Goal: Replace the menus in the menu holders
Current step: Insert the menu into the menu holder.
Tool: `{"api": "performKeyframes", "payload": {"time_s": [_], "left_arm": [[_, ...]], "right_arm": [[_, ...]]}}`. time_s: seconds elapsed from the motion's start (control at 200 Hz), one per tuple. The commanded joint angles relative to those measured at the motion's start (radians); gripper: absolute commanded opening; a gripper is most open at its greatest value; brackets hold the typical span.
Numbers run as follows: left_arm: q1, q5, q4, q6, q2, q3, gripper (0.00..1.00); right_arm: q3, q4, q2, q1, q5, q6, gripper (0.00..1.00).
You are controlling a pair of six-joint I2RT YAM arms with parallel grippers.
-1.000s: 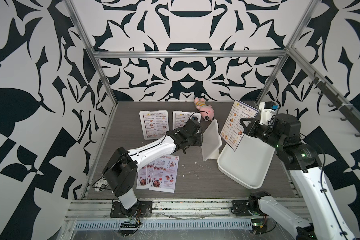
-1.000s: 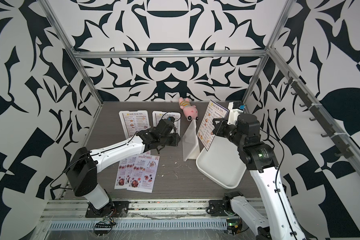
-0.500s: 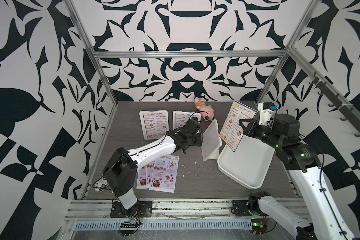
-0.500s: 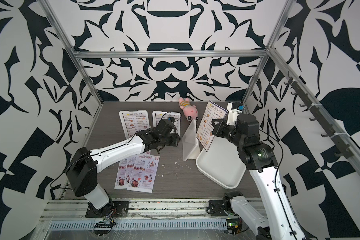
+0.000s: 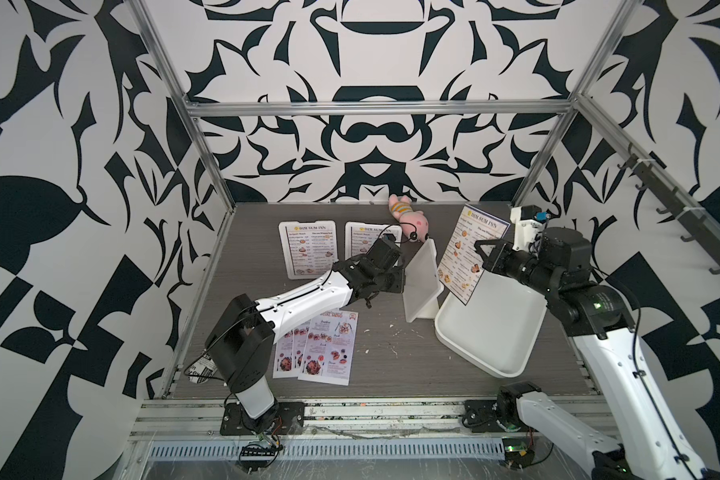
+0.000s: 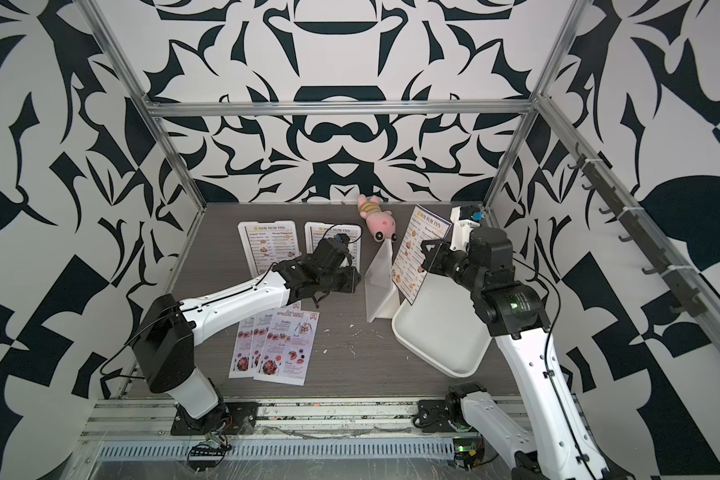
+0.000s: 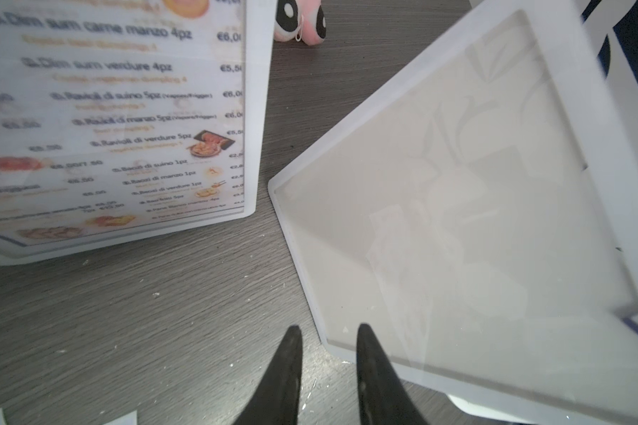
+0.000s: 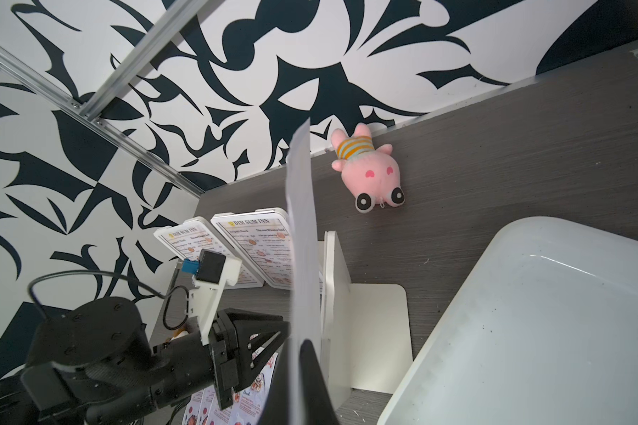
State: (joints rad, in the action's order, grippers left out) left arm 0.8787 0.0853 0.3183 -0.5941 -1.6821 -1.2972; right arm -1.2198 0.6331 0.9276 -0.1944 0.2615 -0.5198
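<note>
The right gripper (image 5: 481, 255) is clamped on a thin DIM SUM INN menu (image 5: 460, 249), a white, black-bordered sheet held upright in the air. From the right wrist it shows only as a pale edge. It hangs between that gripper and the holder (image 5: 422, 274), just beside the holder, with its lower end near the rim of the tray (image 5: 462, 351).

The holder is a white plastic rectangle with rounded corners. It leans back on a slanted foot on the table (image 5: 391, 374) (grey, wood-grained, flecked with pale crumbs). Close up, its face looks frosted and bare.

The left gripper (image 7: 328, 327) has its tapered black fingers a little apart, straddling the holder's lower corner. Whether they pinch it I cannot tell.

Two filled holders (image 5: 306, 251) stand side by side towards the back, each showing a DIM SUM INN sheet. Three pink menus (image 5: 329, 349) lie fanned flat near the front.

A soft pink plush (image 5: 408, 216) in a striped top lies by the back wall. The tray is smooth, white and rounded-square, with a shallow wall.
</note>
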Motion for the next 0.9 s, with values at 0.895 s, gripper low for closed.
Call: {"api": "performKeyframes", "payload": {"time_s": [0.895], "left_arm": [[-0.004, -0.008, 0.06, 0.027, 0.081, -0.051, 0.29]], "right_arm": [[0.152, -0.4, 0.106, -0.007, 0.019, 0.047, 0.0]]}}
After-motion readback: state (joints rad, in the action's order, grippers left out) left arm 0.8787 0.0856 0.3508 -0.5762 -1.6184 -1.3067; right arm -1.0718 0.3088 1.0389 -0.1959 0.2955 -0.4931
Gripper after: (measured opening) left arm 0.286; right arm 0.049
